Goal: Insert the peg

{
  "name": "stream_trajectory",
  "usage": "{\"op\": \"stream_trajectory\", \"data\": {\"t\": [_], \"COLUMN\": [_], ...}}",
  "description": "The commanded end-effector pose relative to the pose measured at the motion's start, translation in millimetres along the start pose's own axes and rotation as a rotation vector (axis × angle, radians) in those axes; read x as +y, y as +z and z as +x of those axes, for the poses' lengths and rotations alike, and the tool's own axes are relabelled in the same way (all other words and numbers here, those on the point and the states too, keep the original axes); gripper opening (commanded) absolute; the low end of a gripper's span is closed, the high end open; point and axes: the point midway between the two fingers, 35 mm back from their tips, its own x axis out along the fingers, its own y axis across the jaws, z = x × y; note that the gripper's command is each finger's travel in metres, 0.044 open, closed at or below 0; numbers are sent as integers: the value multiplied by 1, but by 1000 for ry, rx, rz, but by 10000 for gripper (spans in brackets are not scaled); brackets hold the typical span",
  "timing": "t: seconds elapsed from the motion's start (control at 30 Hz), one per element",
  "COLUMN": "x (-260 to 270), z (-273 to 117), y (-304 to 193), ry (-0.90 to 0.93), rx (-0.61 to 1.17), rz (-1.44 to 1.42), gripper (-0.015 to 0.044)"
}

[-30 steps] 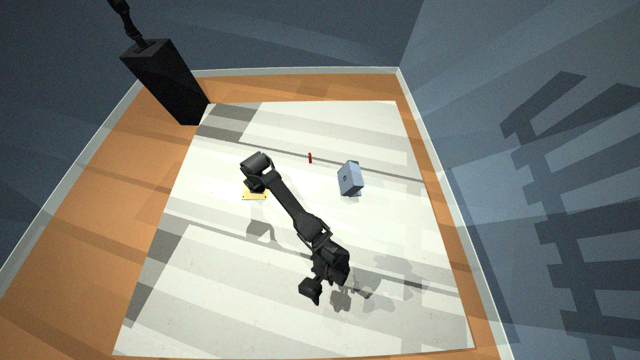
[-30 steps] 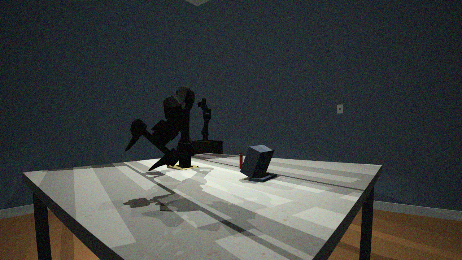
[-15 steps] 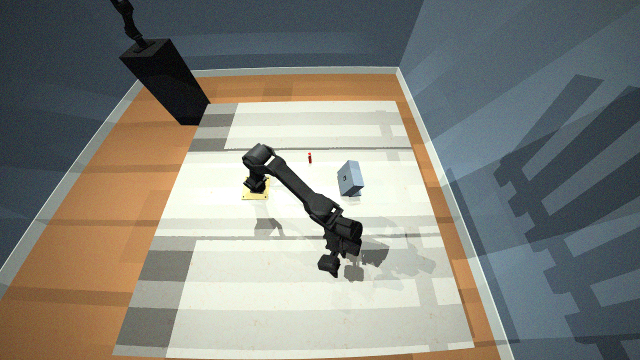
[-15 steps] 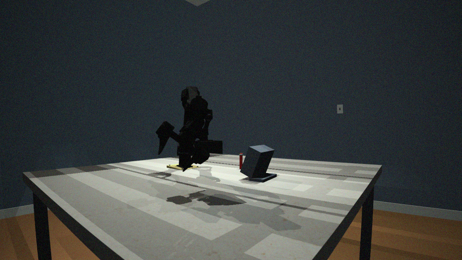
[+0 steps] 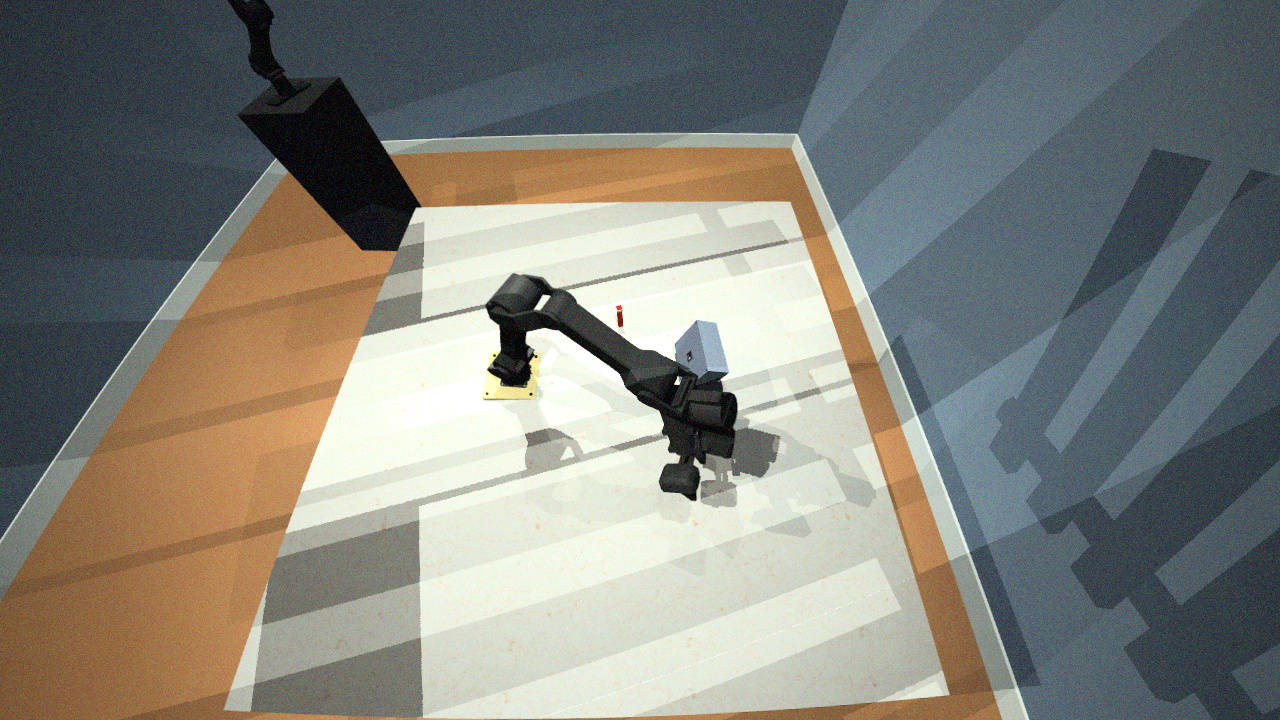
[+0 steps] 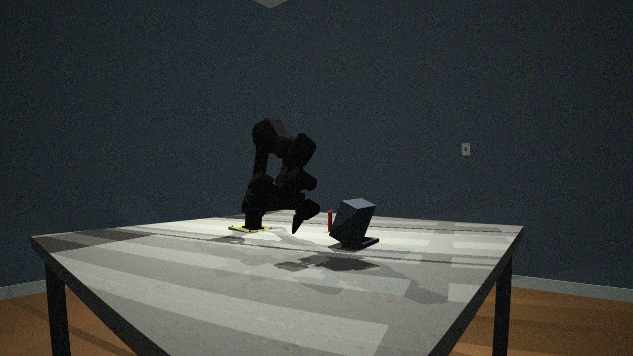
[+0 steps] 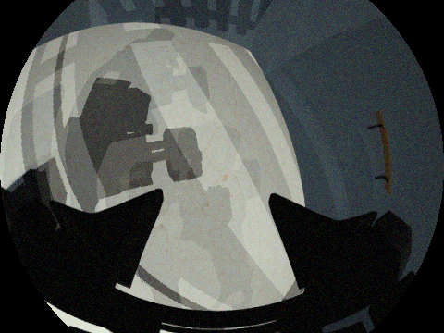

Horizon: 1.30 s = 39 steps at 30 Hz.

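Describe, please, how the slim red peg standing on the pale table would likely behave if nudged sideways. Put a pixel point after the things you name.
The slim red peg point(image 5: 619, 317) point(image 6: 330, 221) would probably tip easily, being tall with a narrow base. It looks stiff, with straight sides, so it should topple rather than bend.
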Motion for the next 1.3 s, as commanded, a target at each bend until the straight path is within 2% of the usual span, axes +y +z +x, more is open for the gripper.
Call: {"op": "stream_trajectory", "data": {"t": [0.0,0.63,1.27], "x": [21,118,193], "z": [-10,-75,-148], "y": [0,-8,-42], "ry": [47,260,442], "rx": [2,19,76], "rz": [-14,-109,-223], "gripper": [440,440,440]}}
